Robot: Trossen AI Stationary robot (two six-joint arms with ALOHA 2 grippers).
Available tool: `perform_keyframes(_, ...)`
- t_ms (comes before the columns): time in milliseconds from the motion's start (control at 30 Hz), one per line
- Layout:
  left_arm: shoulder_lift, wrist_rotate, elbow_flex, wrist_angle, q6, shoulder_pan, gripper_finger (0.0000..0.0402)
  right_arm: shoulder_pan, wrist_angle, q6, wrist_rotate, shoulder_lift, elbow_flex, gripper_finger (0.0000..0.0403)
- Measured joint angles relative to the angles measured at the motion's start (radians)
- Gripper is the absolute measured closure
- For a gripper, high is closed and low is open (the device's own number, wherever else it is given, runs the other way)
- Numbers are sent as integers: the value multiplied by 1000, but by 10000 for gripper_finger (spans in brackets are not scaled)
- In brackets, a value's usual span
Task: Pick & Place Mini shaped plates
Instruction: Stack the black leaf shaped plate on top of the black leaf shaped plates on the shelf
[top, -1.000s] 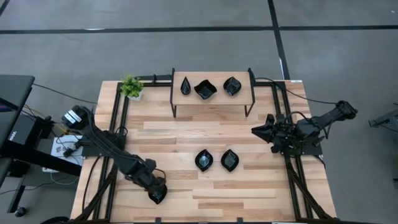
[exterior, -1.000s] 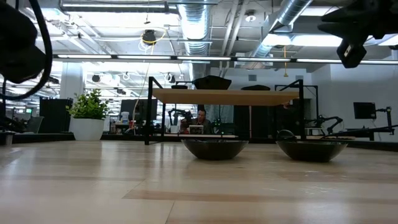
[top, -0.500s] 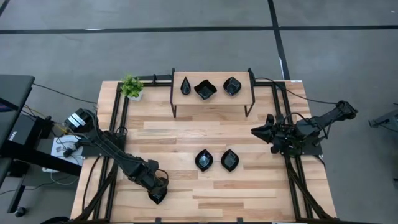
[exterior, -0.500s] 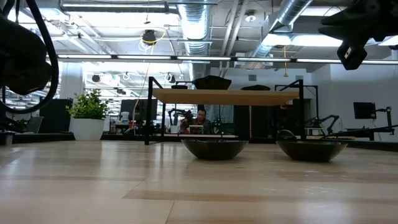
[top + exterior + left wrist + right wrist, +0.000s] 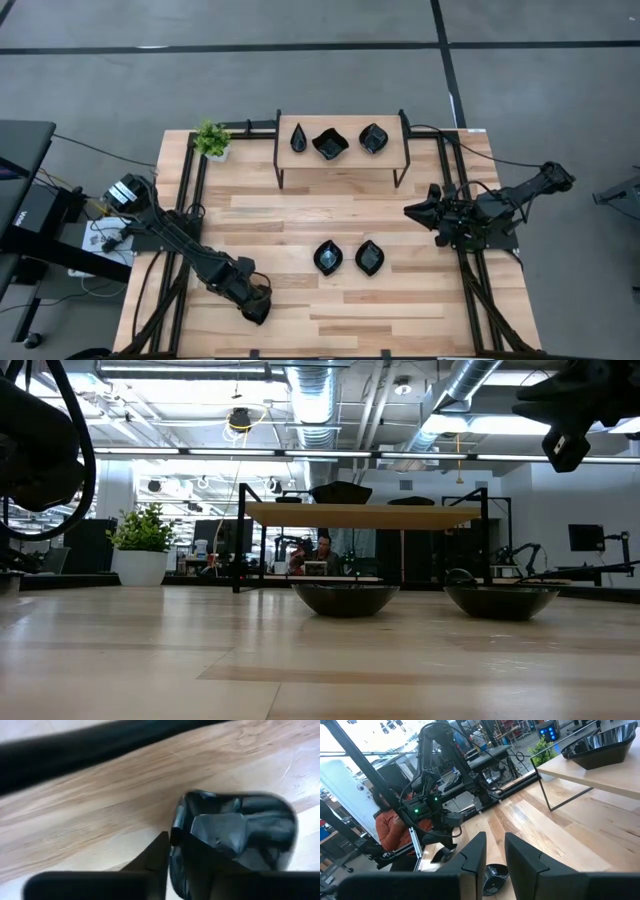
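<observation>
My left gripper [image 5: 256, 309] points down at the table's near left and is shut on a small glossy black plate [image 5: 240, 827] that lies on the wood. Two more black plates [image 5: 328, 258] [image 5: 369, 258] lie side by side at mid-table; the low view shows them too [image 5: 345, 598] [image 5: 500, 600]. Three plates [image 5: 300, 138] [image 5: 330, 143] [image 5: 373, 138] sit on the wooden shelf [image 5: 345, 160] at the far edge. My right gripper [image 5: 412, 212] hovers level at the right side, open, with nothing between its fingers [image 5: 495, 852]. My left gripper pinches the plate's rim [image 5: 176, 827] on one side, one finger [image 5: 156, 857] outside the wall and the other inside the bowl. The fingers come from above, pointing steeply down. The plate rests on the table.
A small green potted plant [image 5: 211, 140] stands at the far left corner. Black rails [image 5: 190, 200] run along both sides of the table. Bare wood lies between the shelf and the two middle plates. A person in an orange top [image 5: 385, 830] sits beyond the table's left side.
My left gripper has sunk a little over the near-left plate and covers more of it in the high view. The plate lies where it was.
</observation>
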Motion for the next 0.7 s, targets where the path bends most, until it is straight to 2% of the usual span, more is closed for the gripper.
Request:
perform_keyframes(167, -9, -1, 0, 3, 0, 0, 392, 0, 0, 0, 0, 0, 0, 337)
perform_keyframes(267, -36, -15, 0, 3, 1, 0, 393, 0, 1, 1, 0, 0, 0, 337)
perform_keyframes(367, -102, -73, 0, 2, 17, 0, 394, 0, 16, 12, 1, 0, 0, 337)
perform_keyframes(433, -166, -153, 0, 2, 43, 0, 395, 0, 41, 59, 3, 1, 0, 337)
perform_keyframes(567, -308, -412, 0, 7, 141, 19, 395, -13, 110, 73, 6, 1, 1, 337)
perform_keyframes(633, -371, -529, 0, 25, 227, 56, 395, -23, 135, 63, 9, 2, 2, 337)
perform_keyframes(700, -418, -594, 0, 71, 347, 117, 396, -40, 165, 47, 21, 3, 2, 337)
